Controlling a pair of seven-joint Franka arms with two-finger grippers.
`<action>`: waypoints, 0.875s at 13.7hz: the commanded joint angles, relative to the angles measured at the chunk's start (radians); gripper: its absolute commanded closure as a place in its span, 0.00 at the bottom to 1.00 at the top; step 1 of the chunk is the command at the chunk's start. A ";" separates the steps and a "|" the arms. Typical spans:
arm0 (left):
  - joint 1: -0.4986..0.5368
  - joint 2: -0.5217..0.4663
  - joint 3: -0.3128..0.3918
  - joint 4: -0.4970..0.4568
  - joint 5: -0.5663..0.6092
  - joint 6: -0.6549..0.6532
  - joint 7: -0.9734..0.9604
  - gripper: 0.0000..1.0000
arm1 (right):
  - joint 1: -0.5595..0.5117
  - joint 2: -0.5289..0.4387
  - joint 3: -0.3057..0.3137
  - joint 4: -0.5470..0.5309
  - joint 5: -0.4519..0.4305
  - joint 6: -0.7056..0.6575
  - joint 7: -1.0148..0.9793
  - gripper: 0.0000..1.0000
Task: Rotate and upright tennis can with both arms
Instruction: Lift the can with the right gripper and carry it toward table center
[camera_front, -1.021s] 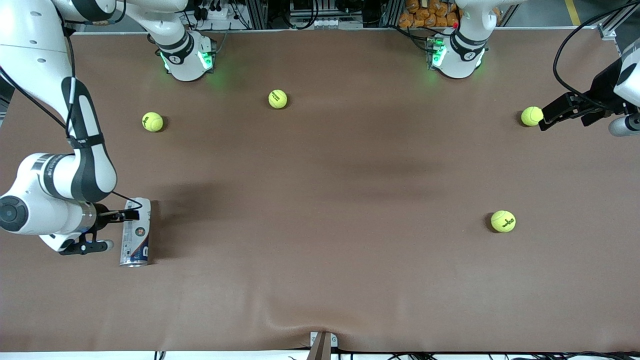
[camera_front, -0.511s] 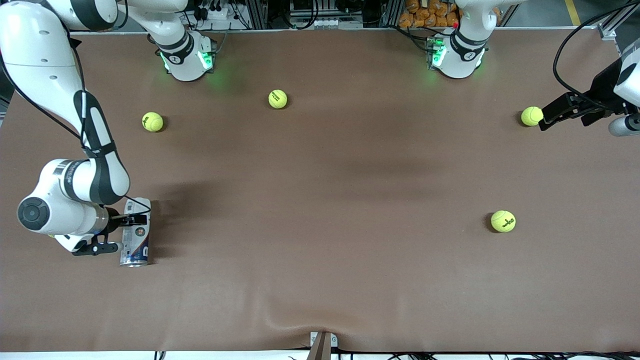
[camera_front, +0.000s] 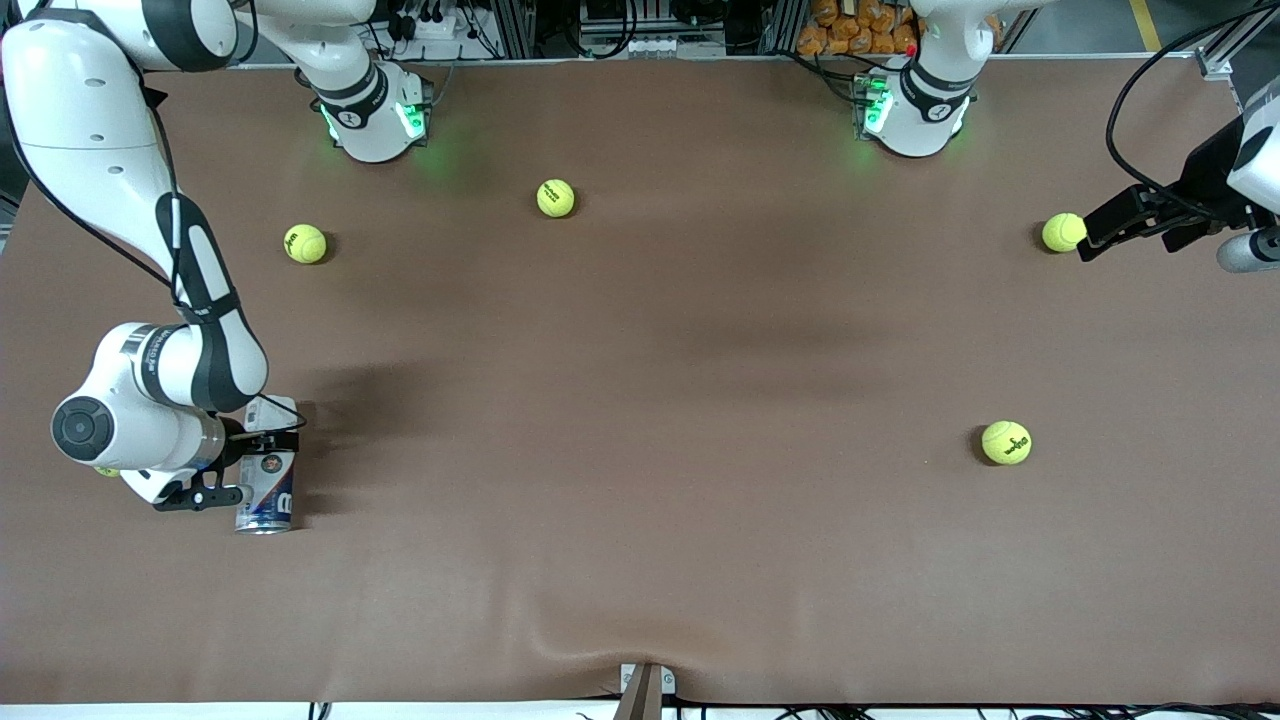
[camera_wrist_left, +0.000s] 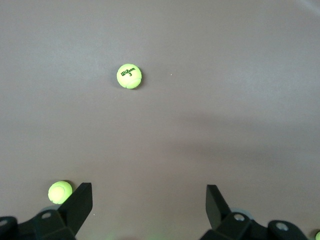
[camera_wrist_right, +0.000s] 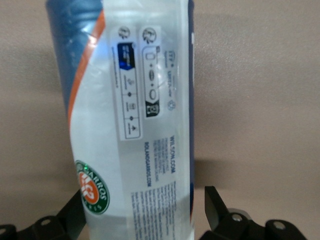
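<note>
A brown mat-covered table carries everything. The right arm's black two-finger gripper has its fingers set on either side of the slim clear-plastic tennis can with white and dark-blue label, which sits toward the right arm's end of the table; whether they press it cannot be told. Since a second ago the right gripper has lowered around the can. The left arm's black gripper waits, fingers apart, beside a yellow-green tennis ball.

The left arm's black two-finger tool hangs spread wide over the brown worktop; one yellow-green tennis ball lies ahead, another yellow-green ball just beside one finger.
</note>
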 joint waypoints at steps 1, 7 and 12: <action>0.007 -0.014 -0.001 -0.003 -0.013 -0.013 0.010 0.00 | -0.021 0.006 0.015 -0.010 -0.001 0.019 -0.009 0.00; 0.007 -0.016 -0.001 -0.004 -0.013 -0.013 0.010 0.00 | -0.027 0.006 0.015 -0.014 0.004 0.010 0.000 0.37; 0.008 -0.014 -0.001 -0.004 -0.013 -0.013 0.011 0.00 | -0.017 -0.032 0.018 0.001 0.002 -0.038 -0.017 0.35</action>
